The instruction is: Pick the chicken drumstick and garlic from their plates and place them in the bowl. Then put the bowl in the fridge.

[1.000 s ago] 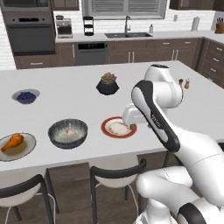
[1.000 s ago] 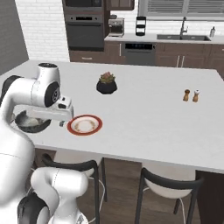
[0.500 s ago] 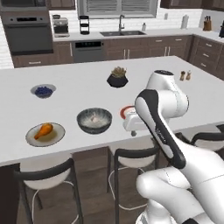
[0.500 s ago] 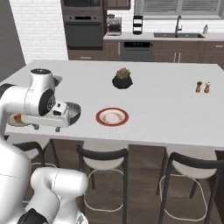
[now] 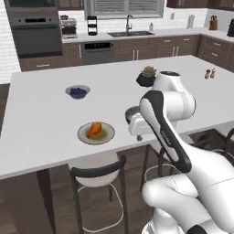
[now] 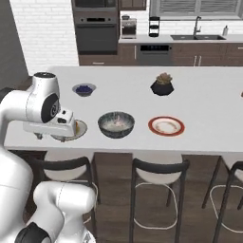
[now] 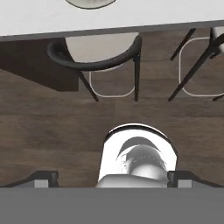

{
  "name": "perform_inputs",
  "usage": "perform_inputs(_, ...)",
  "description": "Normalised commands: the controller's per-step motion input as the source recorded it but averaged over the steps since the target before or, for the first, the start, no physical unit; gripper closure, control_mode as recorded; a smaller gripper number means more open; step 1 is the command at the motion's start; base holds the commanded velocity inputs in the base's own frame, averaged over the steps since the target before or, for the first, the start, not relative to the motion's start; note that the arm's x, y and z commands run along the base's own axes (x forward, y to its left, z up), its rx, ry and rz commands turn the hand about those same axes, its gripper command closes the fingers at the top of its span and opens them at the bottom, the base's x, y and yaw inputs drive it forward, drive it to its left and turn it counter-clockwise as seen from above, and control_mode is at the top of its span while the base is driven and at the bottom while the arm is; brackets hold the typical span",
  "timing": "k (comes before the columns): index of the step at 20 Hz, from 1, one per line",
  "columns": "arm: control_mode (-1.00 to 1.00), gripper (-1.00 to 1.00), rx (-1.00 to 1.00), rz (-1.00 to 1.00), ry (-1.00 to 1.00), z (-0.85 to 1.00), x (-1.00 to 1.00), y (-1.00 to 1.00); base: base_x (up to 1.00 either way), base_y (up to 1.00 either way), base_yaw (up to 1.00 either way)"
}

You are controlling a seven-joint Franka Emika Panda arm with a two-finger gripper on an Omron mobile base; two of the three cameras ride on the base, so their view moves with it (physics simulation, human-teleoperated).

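Observation:
The orange-brown chicken drumstick [image 5: 95, 129] lies on the beige-grey plate [image 5: 106, 135] near the counter's front edge. My gripper [image 6: 51, 137] hangs open, pointing down just in front of that plate [image 6: 78, 131] at the counter's edge. In the hand view its fingertips [image 7: 43, 177] stand wide apart over the floor and a stool. The dark grey bowl [image 6: 116, 124] stands to the right of the plate, and my arm partly hides it [image 5: 132, 111] in the left base view. The red-rimmed plate [image 6: 166, 126] sits further right. I cannot make out the garlic. The fridge is out of view.
A small blueberry bowl [image 5: 77, 91] and a black plant pot [image 5: 147, 77] stand further back on the counter [image 5: 41, 114]. Dark stools [image 6: 154, 168] line the front edge, one right below the hand [image 7: 98, 57]. Oven, sink and cabinets run along the back wall.
The base has driven left, so the whole scene has shifted right in both base views. The hand now hangs by the beige plate instead of the red-rimmed one. The jaws stay open.

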Motion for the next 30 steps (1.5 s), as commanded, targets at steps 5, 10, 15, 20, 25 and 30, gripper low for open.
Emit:
perform_inputs(5, 1.00, -1.00, 0.00, 0.00, 0.00, 0.00, 0.00, 0.00, 0.81, 0.71, 0.04)
perform_inputs(10, 1.00, -1.00, 0.00, 0.00, 0.00, 0.00, 0.00, 0.00, 1.00, 0.06, 0.15)
perform_inputs(15, -1.00, -1.00, 0.00, 0.04, 0.00, -0.15, 0.40, 0.00, 0.60, -0.10, 0.09)
perform_inputs(20, -1.00, -1.00, -0.02, -0.08, 0.11, -0.71, 1.00, 0.19, 0.00, 0.00, 0.00)
perform_inputs(25, -1.00, -1.00, -0.03, -0.58, 0.18, -0.34, 0.76, 0.42, 0.00, 0.00, 0.00)
perform_inputs(30, -1.00, -1.00, -0.03, -0.39, 0.26, -0.30, 0.65, 0.01, 0.00, 0.00, 0.00)
